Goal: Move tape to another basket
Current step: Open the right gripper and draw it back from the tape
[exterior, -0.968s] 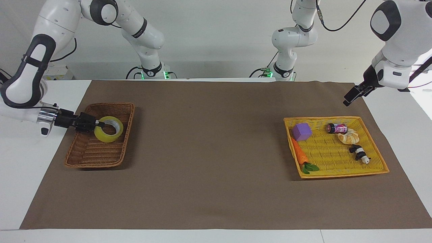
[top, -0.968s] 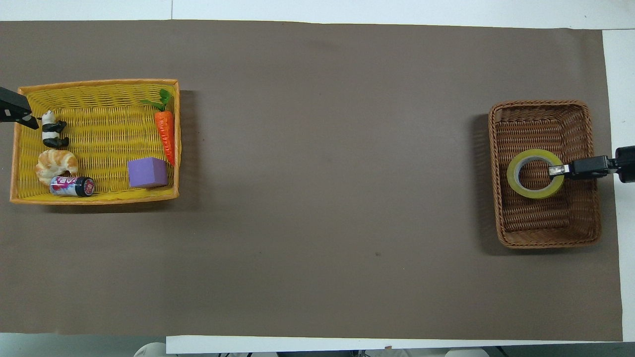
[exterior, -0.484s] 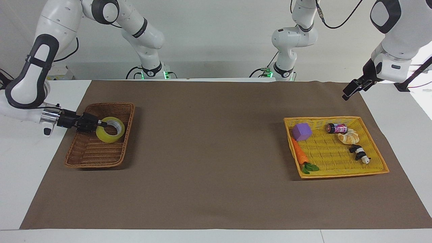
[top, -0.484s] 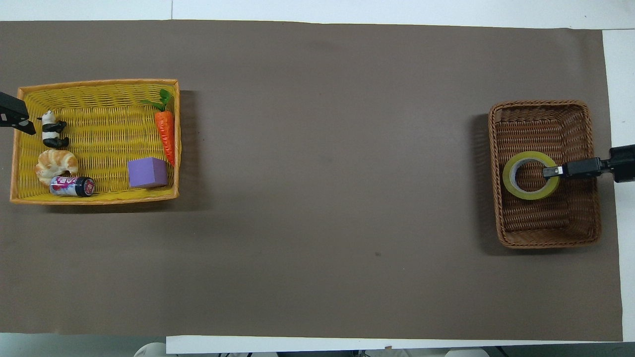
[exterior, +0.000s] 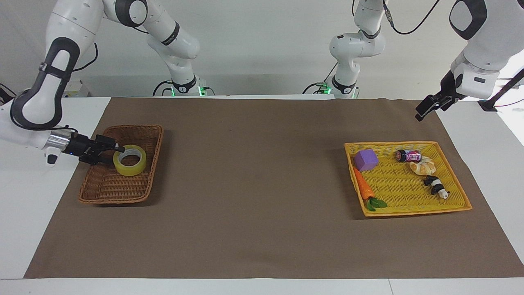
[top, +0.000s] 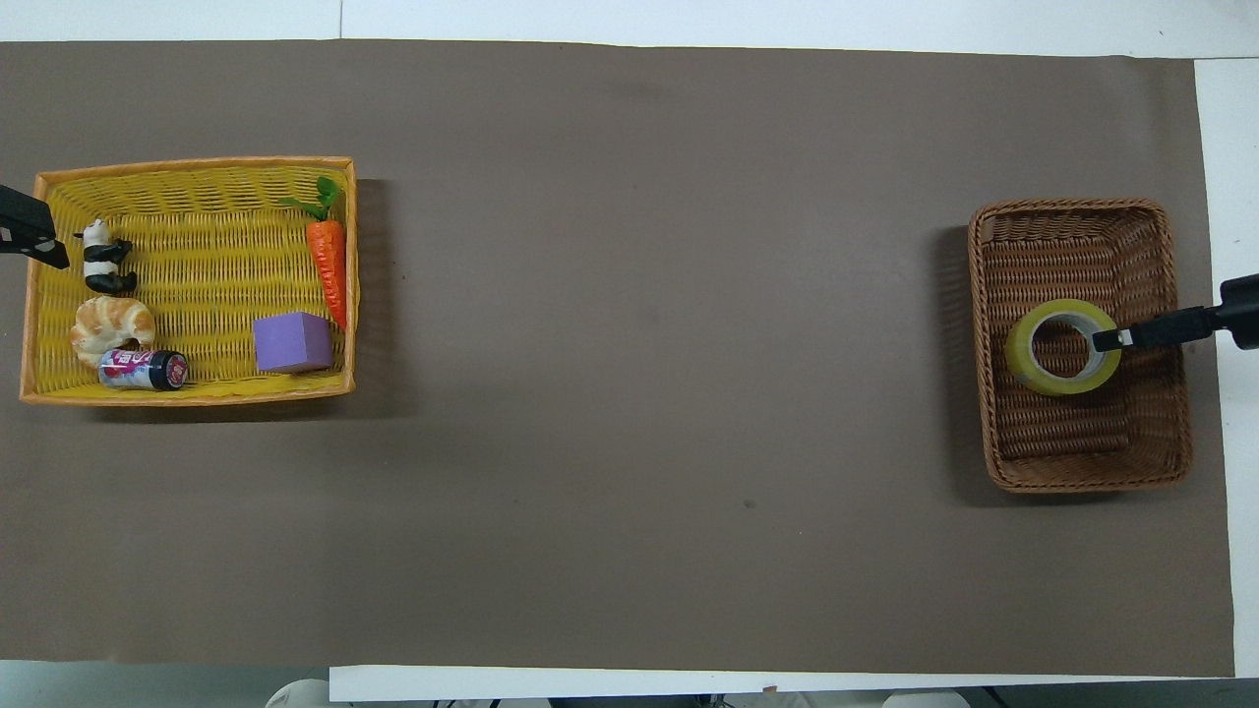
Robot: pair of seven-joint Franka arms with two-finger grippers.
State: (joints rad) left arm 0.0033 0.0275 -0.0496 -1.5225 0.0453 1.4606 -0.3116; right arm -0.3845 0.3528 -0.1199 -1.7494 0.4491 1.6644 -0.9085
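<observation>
One tape [exterior: 129,159], one basket [exterior: 107,189], one tray [exterior: 413,209], one block [exterior: 366,159], carrot [exterior: 362,185], can [exterior: 408,155], croissant [exterior: 423,166], panda [exterior: 436,187]; two grippers: left [exterior: 418,114], right [exterior: 114,152].

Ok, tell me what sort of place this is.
Most likely a robotics lab bench set up for pick-and-place trials. Two white arms are mounted at a table covered by a brown mat, and the items are props: a roll of tape in a wicker basket and toys in a yellow tray.

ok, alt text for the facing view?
A translucent yellow ring-shaped tape roll lies in a dark-brown woven wicker basket with the right gripper at its rim. Toward the left arm's end, a flat yellow woven tray holds small items, and the left gripper waits in the air.
</observation>
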